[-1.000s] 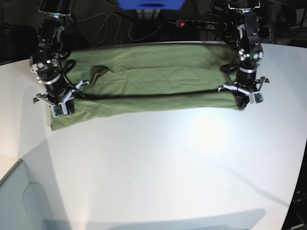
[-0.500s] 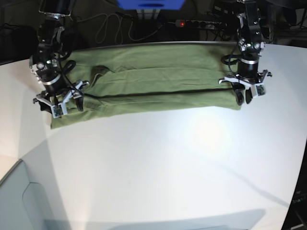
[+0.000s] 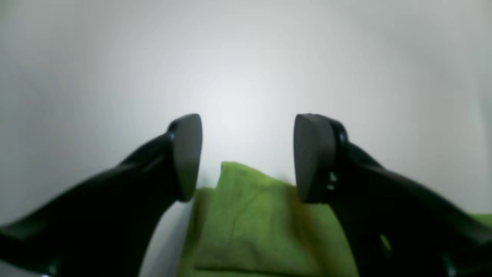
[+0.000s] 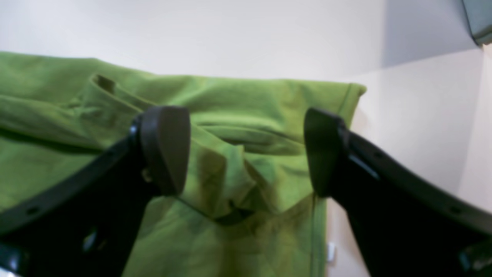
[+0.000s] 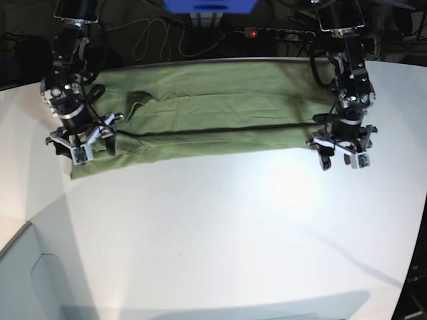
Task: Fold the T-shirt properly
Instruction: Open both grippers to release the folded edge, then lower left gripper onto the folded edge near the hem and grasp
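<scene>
Both grippers open, empty, over T-shirt (image 5: 213, 113) ends

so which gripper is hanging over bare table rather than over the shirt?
The left gripper, on the base view's right: open, past the T-shirt corner, white table beneath. The right gripper, also open, hangs over cloth.

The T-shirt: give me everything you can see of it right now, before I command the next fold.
The T-shirt is plain olive green, soft-looking cloth, wrinkled, no print. It lies flat along the far side of the white table, folded lengthwise into a long band, with a dark seam line where the near flap overlaps. Both grippers hang open above its ends, the right gripper over a bunched, creased end and the left gripper past its corner; neither holds it.
</scene>
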